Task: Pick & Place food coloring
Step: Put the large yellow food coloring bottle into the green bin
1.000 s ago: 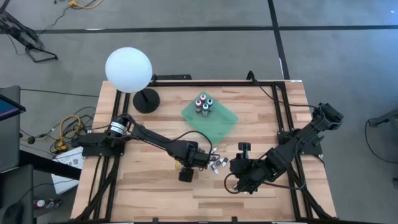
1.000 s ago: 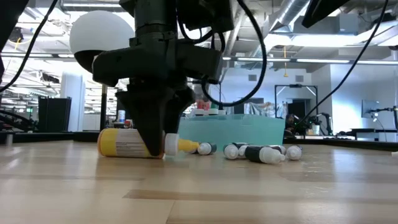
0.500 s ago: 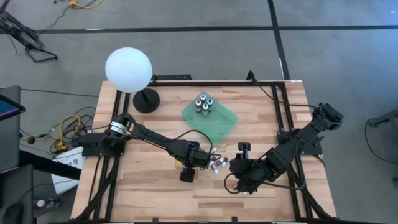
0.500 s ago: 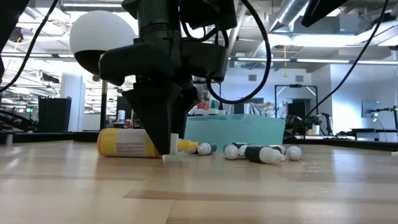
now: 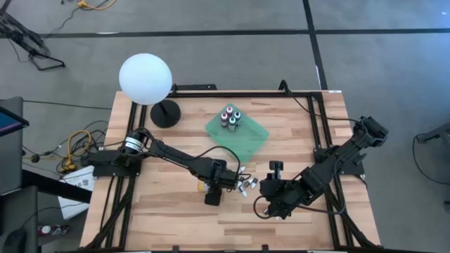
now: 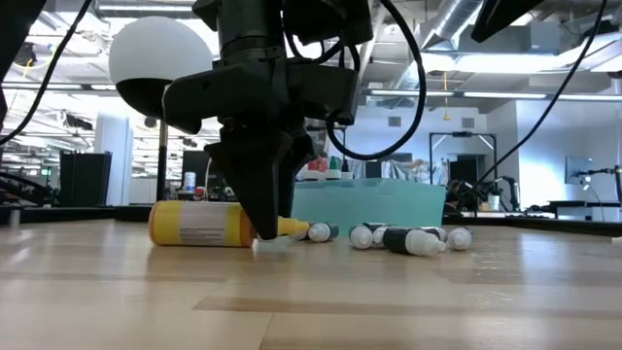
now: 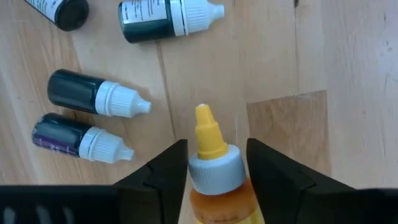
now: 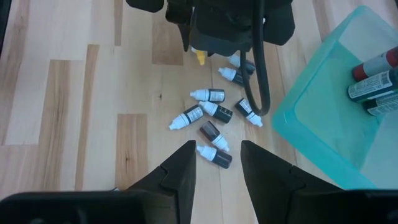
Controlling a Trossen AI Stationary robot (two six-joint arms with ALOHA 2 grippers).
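The left gripper point(image 7: 212, 163) is down at the wooden counter point(image 5: 162, 211), a little toward its front edge from the middle, its two dark fingers point(image 7: 163, 171) standing either side of the white collar of a yellow plastic food coloring bottle with a yellow nozzle point(image 7: 211, 163) that lies on its side. The jaws look close against the collar, but whether they are truly clamped I cannot tell.

To do this grab well, the gripper should finish squeezing on the collar or just behind it, on the fatter body, since the tapered nozzle would likely slip out. It should lift straight up, because a cluster of small dark bottles with white caps point(image 8: 214, 121) lies just beside it and a sideways drag could scatter them. Then carry it to the translucent green flat tray point(image 5: 254, 143) toward the counter's back edge, where a few capped bottles point(image 5: 230, 117) already stand upright.

The right gripper point(image 8: 217, 163) waits open above the counter, nearer the front right corner.
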